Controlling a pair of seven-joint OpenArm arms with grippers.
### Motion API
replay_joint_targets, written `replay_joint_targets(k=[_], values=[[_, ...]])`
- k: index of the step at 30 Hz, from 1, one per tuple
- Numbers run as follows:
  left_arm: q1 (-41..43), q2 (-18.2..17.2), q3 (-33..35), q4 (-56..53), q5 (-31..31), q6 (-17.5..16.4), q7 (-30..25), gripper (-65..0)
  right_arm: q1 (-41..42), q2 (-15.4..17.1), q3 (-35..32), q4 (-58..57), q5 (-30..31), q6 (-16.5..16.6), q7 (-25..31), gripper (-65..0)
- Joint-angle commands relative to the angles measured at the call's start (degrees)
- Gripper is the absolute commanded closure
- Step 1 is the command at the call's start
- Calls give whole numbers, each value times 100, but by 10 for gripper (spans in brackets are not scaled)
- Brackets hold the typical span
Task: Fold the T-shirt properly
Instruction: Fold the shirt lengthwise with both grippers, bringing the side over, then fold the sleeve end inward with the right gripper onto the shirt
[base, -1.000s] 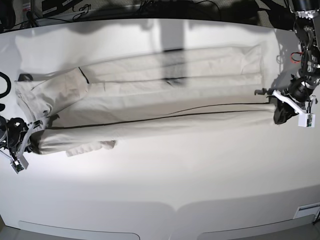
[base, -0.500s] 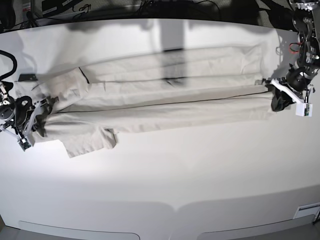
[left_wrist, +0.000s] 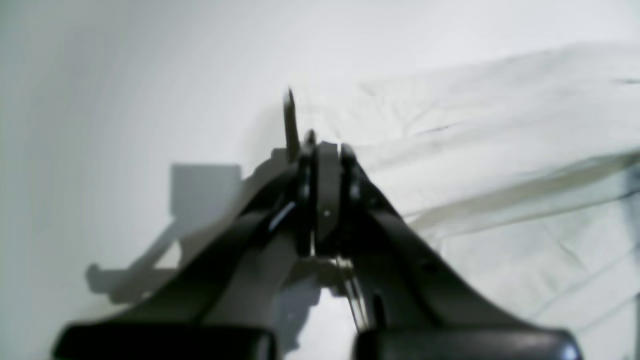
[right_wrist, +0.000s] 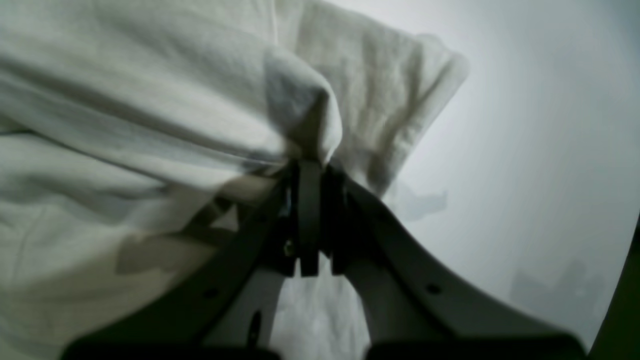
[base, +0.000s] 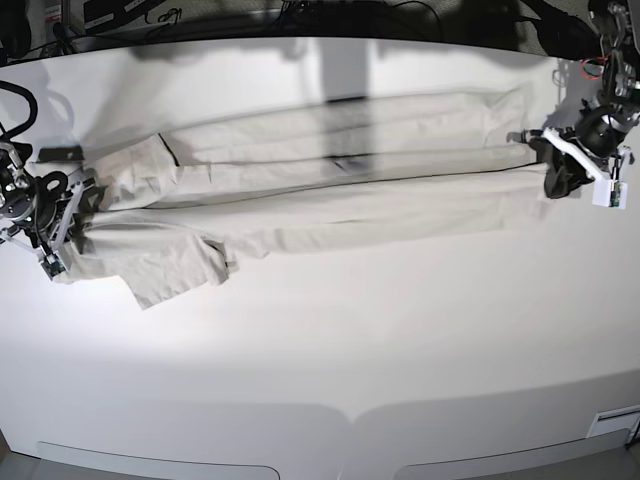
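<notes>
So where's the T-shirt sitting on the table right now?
In the base view the T-shirt lies stretched across the far half of the white table, spanning between the right gripper at that view's left and the left gripper at its right.

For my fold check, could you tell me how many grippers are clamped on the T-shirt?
2: the right gripper at the T-shirt's sleeve end, the left gripper at its opposite end.
</notes>
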Motion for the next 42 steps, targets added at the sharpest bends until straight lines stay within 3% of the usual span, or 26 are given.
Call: replay_joint_targets(k=[1, 6, 11, 16, 17, 19, 21, 23, 26, 32, 37, 42], values=[[11, -105, -83, 92, -39, 4, -107, 0, 61, 177, 90, 48, -39, -92, 59, 0], [72, -105, -81, 87, 101, 9, -155, 0, -223, 136, 90, 48, -291, -98, 144, 0], [105, -103, -81, 87, 153, 17, -155, 0, -282, -149, 90, 35, -450, -352, 170, 0], [151, -107, -81, 87, 155, 22, -109, 0, -245, -415, 90, 35, -789, -472, -299, 0], [151, -105, -81, 87, 155, 22, -109, 0, -227, -431, 90, 37, -787, -476, -407, -70], [149, -105, -81, 87, 153, 22, -114, -110, -175, -428, 90, 37, -758, -474, -535, -206], [149, -105, -81, 87, 125, 20, -140, -241, -79, -426, 90, 39, -745, -474, -584, -286], [146, -105, -81, 90, 20, 22, -157, -309, 61, -426, 90, 44, -743, -474, -581, -293], [149, -105, -81, 140, -166, -4, -155, -316, 387, -428, 90, 44, -479, -466, -549, -293], [151, -9, -81, 376, -190, -210, -153, -316, 1261, -758, 90, 11, 234, 138, -645, -293], [153, 348, -81, 483, -188, -313, -153, -316, 1902, -1357, 90, -638, 350, 363, -723, -293], [199, 468, -79, 483, -195, -485, -168, -316, 2553, -1963, 87, -1945, 481, 940, -728, -293]])
